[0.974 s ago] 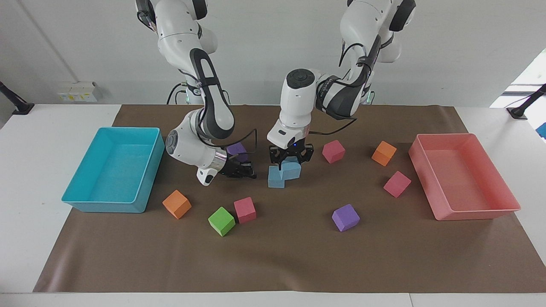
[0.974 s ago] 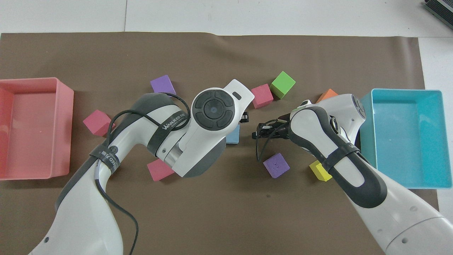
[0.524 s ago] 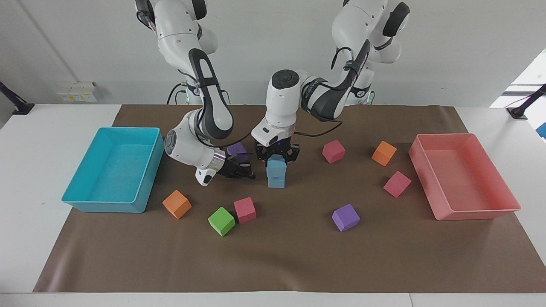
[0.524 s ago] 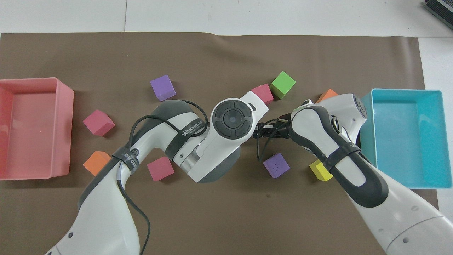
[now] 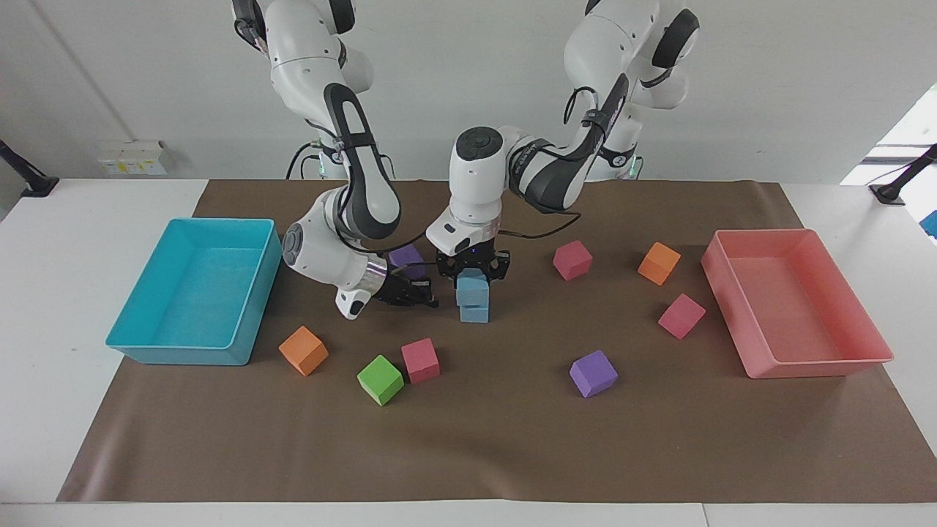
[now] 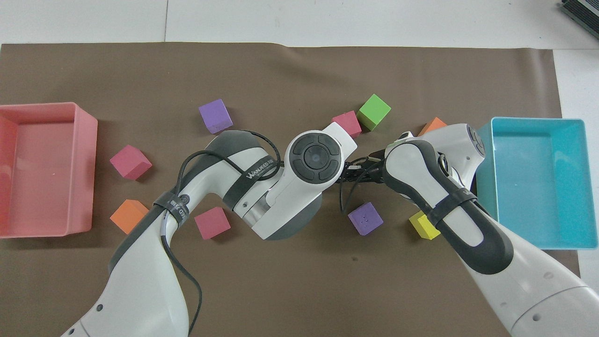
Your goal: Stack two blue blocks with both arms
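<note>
Two light-blue blocks stand as a stack in the middle of the mat. The upper blue block (image 5: 473,290) sits squarely on the lower blue block (image 5: 475,313). My left gripper (image 5: 472,275) points straight down and is shut on the upper block. My right gripper (image 5: 423,296) hangs low over the mat beside the stack, toward the right arm's end, shut on nothing. In the overhead view the left arm's wrist (image 6: 314,157) hides both blocks and the left gripper.
A purple cube (image 5: 406,256) lies close by the right wrist. Orange (image 5: 303,350), green (image 5: 380,380) and pink (image 5: 420,360) cubes lie farther from the robots than the stack. A turquoise tray (image 5: 132,344) and a pink tray (image 5: 820,362) stand at the table's ends.
The left gripper carried the upper blue block sideways from its offset place to squarely over the lower one and set it down on it. The right arm stayed put.
</note>
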Action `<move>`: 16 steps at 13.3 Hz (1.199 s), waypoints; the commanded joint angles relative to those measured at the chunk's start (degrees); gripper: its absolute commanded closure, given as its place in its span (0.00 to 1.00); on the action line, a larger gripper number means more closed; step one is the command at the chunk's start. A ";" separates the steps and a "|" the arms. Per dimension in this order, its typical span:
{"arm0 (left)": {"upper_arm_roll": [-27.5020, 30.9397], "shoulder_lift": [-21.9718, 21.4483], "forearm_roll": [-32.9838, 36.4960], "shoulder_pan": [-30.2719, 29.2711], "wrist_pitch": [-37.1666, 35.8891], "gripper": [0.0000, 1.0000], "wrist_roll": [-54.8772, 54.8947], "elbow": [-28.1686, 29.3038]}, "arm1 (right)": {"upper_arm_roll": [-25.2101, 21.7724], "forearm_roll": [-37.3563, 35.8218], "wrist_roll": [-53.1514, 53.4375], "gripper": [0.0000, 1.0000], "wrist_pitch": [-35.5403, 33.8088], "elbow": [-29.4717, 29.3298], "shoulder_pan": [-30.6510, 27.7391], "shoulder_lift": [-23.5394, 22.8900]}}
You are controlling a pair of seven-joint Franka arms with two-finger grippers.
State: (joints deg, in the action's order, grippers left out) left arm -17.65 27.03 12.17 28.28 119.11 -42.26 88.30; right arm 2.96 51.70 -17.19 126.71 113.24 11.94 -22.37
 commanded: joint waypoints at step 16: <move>0.69 1.71 1.37 1.17 -1.24 0.67 0.33 -0.50 | 0.38 2.18 -2.41 1.00 0.99 0.57 -0.43 0.05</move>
State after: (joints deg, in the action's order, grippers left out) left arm -17.76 28.59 12.21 28.32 118.95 -41.97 88.35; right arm 2.96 51.70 -17.19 126.71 113.27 11.94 -22.37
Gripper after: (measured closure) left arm 0.370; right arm 0.991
